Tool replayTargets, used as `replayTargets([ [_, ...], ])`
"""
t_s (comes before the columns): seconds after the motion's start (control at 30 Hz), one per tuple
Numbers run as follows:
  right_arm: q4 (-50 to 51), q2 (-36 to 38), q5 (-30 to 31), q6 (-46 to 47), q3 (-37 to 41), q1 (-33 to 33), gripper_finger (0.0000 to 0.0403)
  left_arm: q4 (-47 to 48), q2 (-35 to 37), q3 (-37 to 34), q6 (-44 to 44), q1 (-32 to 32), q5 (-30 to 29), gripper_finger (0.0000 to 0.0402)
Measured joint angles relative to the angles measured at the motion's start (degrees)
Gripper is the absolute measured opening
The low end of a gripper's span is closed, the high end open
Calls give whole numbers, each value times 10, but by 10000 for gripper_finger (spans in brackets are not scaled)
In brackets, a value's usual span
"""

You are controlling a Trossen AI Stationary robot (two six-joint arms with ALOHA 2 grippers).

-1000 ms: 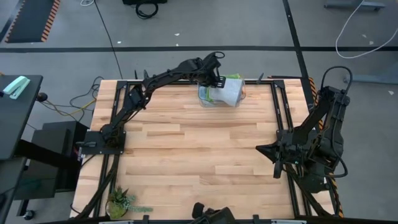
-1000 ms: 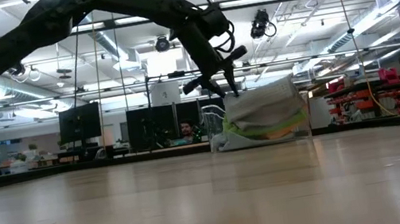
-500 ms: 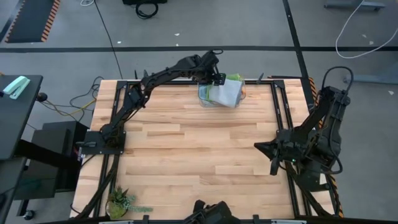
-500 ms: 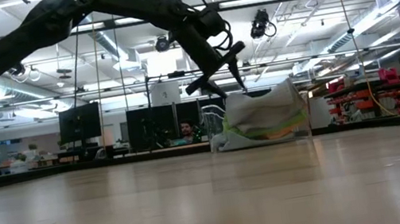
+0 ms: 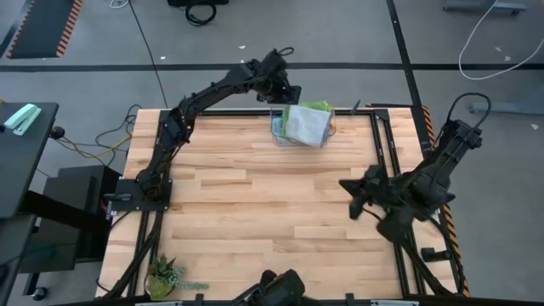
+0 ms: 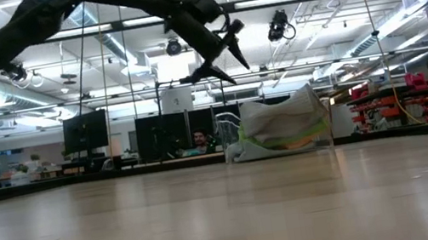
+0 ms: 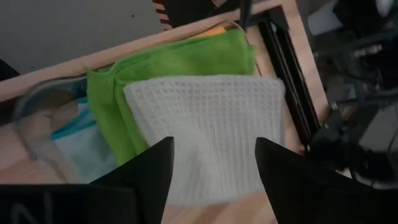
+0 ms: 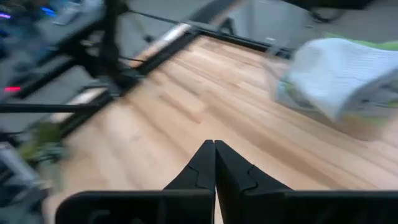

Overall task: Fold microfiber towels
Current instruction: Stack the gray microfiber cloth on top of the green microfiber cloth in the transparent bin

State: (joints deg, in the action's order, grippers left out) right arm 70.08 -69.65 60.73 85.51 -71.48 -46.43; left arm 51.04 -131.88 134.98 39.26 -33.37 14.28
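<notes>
Left gripper is up off the table, above and just beside the stack's left edge at the far end, fingers spread wide with nothing between them. Low view agrees: left gripper hangs clear above the pile, both fingers splayed apart.

Towels sit stacked in a clear container at the far edge of the table, middle-right. Grey towel is on top, folded flat, waffle texture visible in the left wrist view. Green towel lies right under it, sticking out past the grey on two sides; in the high view it shows as a green strip along the far side. Blue towel is lower, seen through the container wall. A sliver of orange towel peeks out at the far edge of the green one. In the low view the pile reads grey over green, with orange near the bottom.

Right gripper is over the right side of the table, well apart from the stack, fingers pressed together, nothing held. Its wrist view shows bare wood ahead and the pile off to one side.

A small plant sits at the near-left corner.
</notes>
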Motion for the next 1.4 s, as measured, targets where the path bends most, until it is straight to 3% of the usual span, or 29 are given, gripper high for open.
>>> replayTargets([
  [0.17, 53, 3, -72, 14, 0, 107, 4, 50, 42, 0, -55, 18, 38, 231],
  [0.33, 24, 3, -143, -106, 0, 238, 3, 119, 100, 0, -132, 65, 41, 225],
  [0.63, -149, -1, -334, -345, 0, 467, 2, 289, 198, 0, -229, 165, -118, 201],
  [0.87, -168, -50, -505, -429, -1, 623, 1, 332, 267, 0, -235, 231, -185, 183],
  [1.1, -193, -139, -564, -483, 0, 686, 0, 345, 309, 0, -234, 275, -236, 176],
  [1.4, -193, -228, -563, -539, 0, 791, 0, 344, 315, 0, -204, 295, -257, 174],
])
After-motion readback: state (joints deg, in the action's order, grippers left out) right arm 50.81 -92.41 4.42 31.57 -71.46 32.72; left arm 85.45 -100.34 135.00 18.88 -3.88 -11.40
